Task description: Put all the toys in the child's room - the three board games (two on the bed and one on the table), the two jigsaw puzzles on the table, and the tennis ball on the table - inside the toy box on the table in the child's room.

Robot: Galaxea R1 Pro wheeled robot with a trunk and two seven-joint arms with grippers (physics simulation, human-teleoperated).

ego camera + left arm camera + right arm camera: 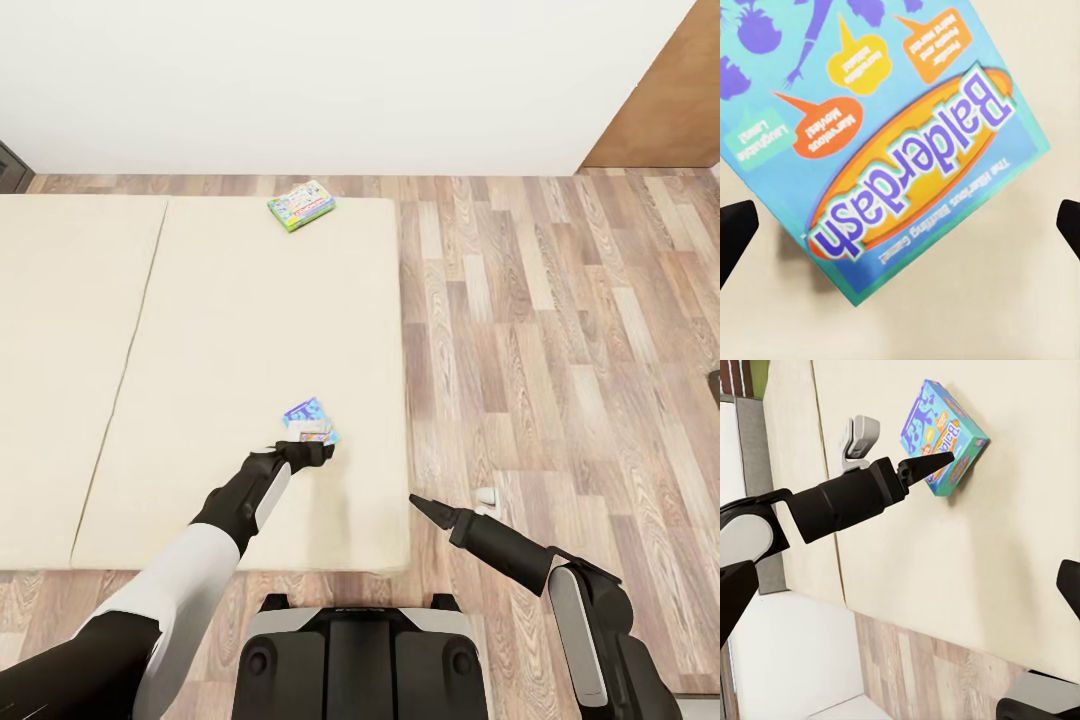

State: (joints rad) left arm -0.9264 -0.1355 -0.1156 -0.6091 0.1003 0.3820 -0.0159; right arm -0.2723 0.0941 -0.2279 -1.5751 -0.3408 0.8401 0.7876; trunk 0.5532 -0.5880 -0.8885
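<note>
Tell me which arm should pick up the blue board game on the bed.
Left. The left gripper is already at the blue board game on the bed, open, a finger on each side. The right gripper hangs over the floor, off the mattress.

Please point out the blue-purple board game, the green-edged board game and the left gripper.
Blue-purple board game [907,142]: left wrist view, middle of its printed cover.
Green-edged board game [301,205]: head view, middle of its cover.
Left gripper [306,451]: head view, between its fingertips, at the blue-purple game's near edge.
</note>
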